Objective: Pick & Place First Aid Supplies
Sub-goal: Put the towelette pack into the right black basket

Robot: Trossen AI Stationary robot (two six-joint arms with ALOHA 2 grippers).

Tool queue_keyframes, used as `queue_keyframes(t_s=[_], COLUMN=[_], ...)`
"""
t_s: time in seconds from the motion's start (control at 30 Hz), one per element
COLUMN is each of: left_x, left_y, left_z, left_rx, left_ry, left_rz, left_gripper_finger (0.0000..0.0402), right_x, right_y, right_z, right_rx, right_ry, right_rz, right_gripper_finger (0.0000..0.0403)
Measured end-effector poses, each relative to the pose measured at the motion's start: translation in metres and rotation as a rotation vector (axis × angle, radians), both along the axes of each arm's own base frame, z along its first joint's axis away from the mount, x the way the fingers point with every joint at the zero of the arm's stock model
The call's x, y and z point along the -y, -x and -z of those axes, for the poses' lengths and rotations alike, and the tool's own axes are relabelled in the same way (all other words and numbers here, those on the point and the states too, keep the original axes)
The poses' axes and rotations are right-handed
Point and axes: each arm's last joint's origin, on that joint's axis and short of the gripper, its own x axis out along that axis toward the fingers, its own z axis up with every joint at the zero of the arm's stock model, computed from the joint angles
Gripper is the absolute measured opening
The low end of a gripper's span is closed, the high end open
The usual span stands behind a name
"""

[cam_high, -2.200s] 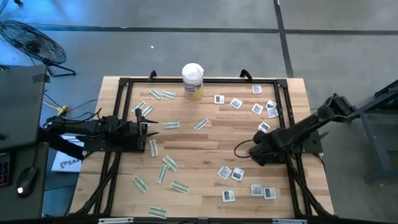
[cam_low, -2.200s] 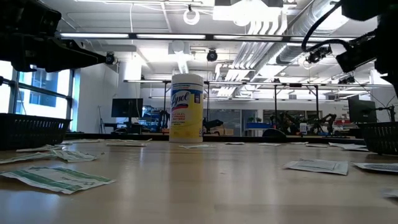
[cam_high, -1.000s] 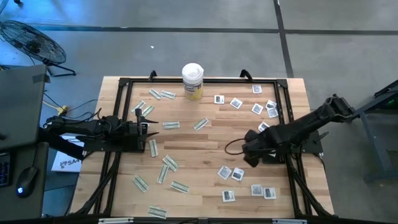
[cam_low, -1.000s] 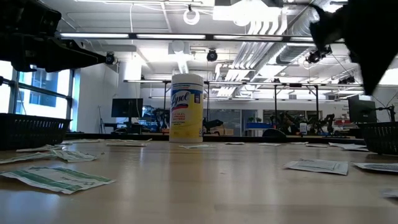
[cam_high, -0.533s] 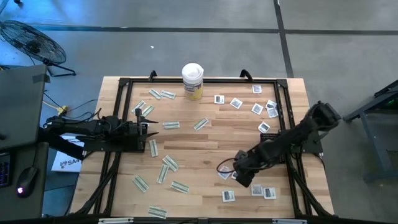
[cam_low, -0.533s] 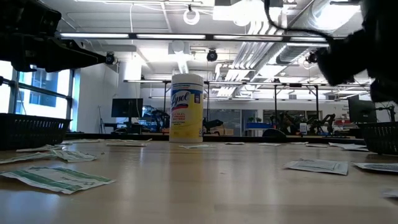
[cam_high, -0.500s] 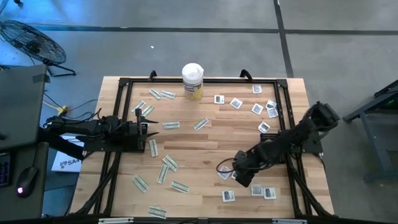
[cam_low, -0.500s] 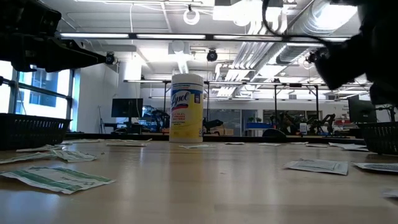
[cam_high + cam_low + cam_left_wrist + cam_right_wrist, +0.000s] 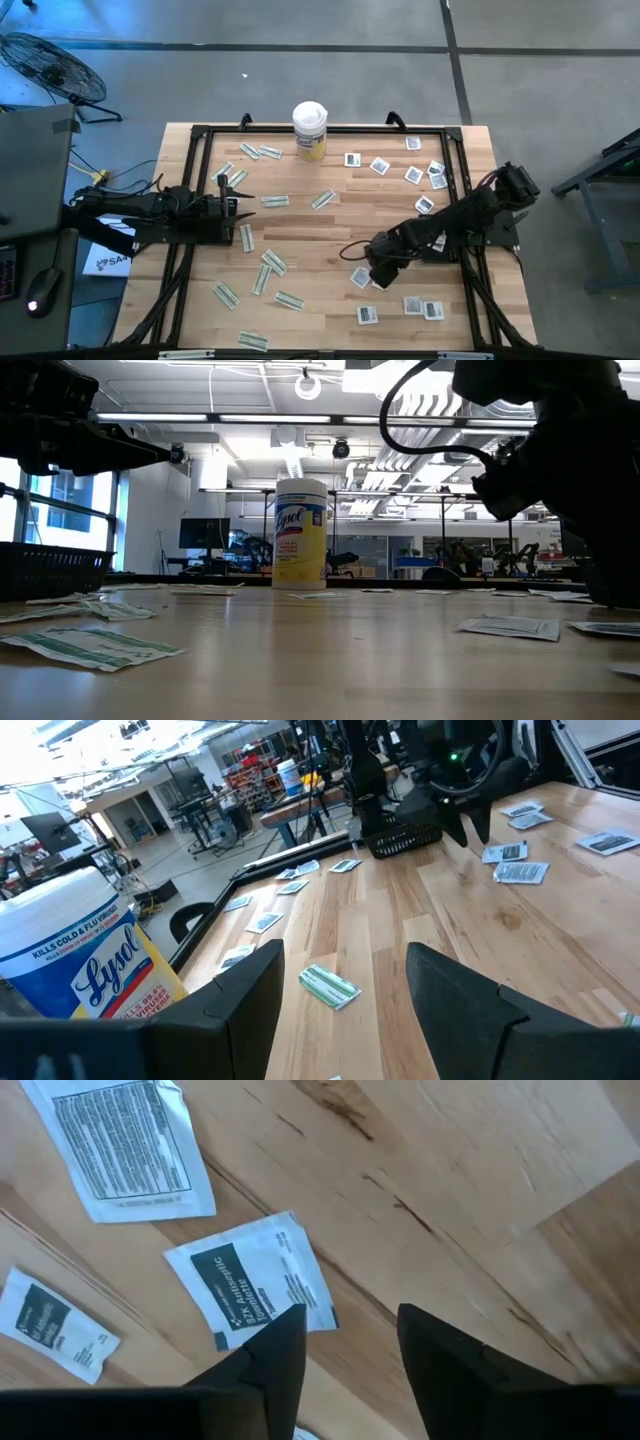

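The first aid supplies lie flat and scattered on the wooden table [image 9: 330, 225]. Pale green-white strips [image 9: 273, 262] are on the left half and small white squares [image 9: 413, 305] on the right. My right gripper [image 9: 372, 268] hangs open just above a pair of white squares [image 9: 356, 279] at the near right. In its wrist view the gripper [image 9: 350, 1325] points down beside a square antiseptic towelette packet [image 9: 255, 1280], and nothing is between the fingers. My left gripper [image 9: 240, 205] waits open at the left, level with the table, with a strip [image 9: 328, 985] ahead of it.
A white-lidded, yellow-labelled wipes canister [image 9: 310, 130] stands at the far edge's middle. A black frame [image 9: 200, 135] runs round the table. Black baskets stand at the left [image 9: 50, 570] and right [image 9: 610, 580] sides. Bare wood lies in the table's middle.
My right gripper has swung from the table's right side toward its left and a little toward the near edge, coming over the pair of white squares. No packet has moved.
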Motion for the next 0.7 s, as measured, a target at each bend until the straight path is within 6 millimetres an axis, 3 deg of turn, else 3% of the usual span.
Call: queue_keyframes(t_s=[0.17,0.43,0.7], left_x=[0.0,0.0,0.0], left_y=[0.0,0.0,0.0], left_z=[0.0,0.0,0.0], left_rx=[0.0,0.0,0.0], left_ry=[0.0,0.0,0.0], left_rz=[0.0,0.0,0.0], left_gripper_finger=[0.0206,0.0206,0.0206], right_x=[-0.001,-0.006,-0.007], right_y=[0.0,0.007,0.007], right_z=[0.0,0.016,0.016], right_rx=[0.002,0.041,0.045], right_ry=[-0.006,-0.032,-0.041], right_rz=[0.008,0.016,0.015], right_gripper_finger=[0.014,0.0129,0.0129])
